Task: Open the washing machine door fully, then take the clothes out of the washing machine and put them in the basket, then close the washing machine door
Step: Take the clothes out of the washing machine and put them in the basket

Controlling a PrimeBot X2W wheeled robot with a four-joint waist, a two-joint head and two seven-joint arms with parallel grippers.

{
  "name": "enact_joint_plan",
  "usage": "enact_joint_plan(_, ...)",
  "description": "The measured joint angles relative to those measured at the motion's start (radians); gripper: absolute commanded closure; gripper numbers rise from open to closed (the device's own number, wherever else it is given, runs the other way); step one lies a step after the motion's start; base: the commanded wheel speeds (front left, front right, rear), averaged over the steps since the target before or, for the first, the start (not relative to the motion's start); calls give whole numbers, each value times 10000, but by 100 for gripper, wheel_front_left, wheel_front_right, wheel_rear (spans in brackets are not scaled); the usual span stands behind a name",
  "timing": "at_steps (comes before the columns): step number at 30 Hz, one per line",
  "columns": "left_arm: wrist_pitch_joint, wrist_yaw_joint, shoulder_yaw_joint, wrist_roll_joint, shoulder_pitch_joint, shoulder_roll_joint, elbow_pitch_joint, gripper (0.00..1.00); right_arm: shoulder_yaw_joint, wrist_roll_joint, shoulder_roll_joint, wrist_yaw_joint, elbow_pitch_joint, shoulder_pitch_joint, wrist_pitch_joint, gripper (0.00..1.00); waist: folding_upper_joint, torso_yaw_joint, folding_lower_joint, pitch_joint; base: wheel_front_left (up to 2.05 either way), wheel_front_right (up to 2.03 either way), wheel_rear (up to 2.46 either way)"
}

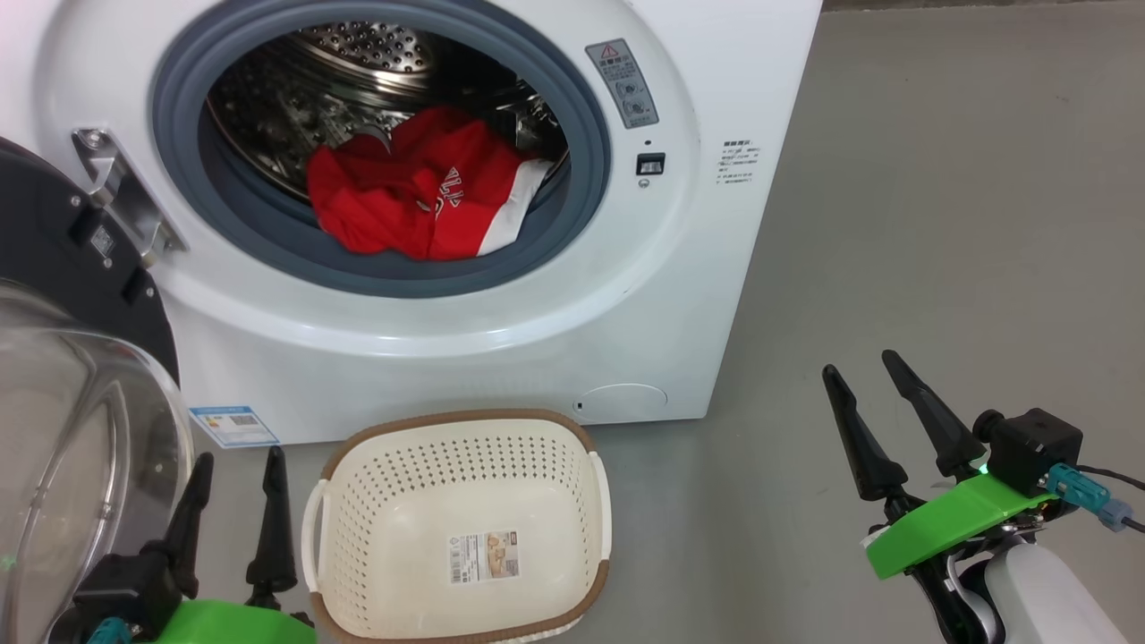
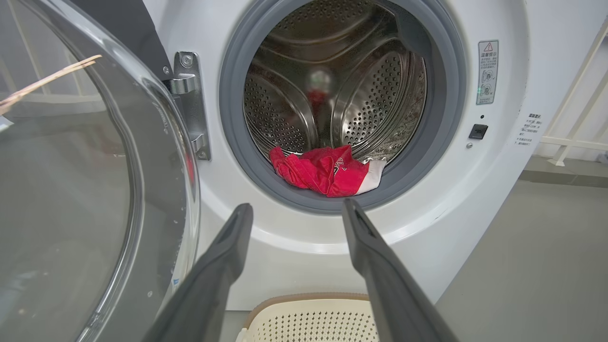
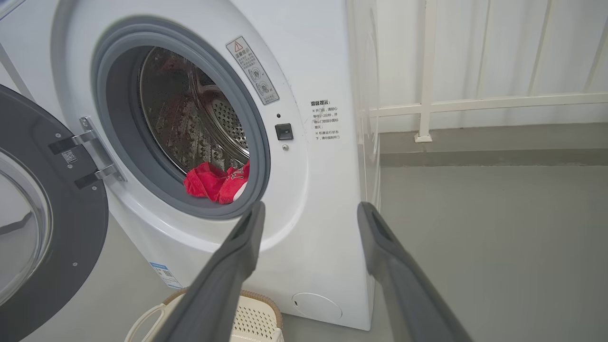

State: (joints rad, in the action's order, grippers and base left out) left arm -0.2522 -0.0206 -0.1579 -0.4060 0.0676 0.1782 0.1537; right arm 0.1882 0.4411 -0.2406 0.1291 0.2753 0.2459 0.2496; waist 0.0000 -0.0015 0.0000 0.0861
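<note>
The white washing machine (image 1: 626, 295) stands ahead with its round black door (image 1: 63, 259) swung open to the left, glass bowl (image 1: 80, 447) bulging toward me. Red clothes (image 1: 420, 192) with white trim lie at the drum's front lip, also seen as clothes (image 2: 327, 170) and clothes (image 3: 216, 183). The cream basket (image 1: 465, 447) sits empty on the floor before the machine. My left gripper (image 1: 237, 465) is open, low beside the basket and the door glass. My right gripper (image 1: 863, 367) is open over bare floor right of the machine. Left gripper (image 2: 297, 206) and right gripper (image 3: 308, 206) hold nothing.
Grey floor (image 1: 966, 224) stretches to the right of the machine. A white railing (image 3: 475, 102) runs behind it at the right. The open door's glass (image 2: 71, 190) stands close on my left arm's left side. A blue label (image 1: 234, 426) marks the machine's lower corner.
</note>
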Motion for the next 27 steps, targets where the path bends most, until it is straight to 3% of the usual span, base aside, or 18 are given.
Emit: enact_joint_plan(27,0,-12,38,88,35,-8,2,0,-17,0,36,0,0,1,0,0,0,0,0,197,0,0,0)
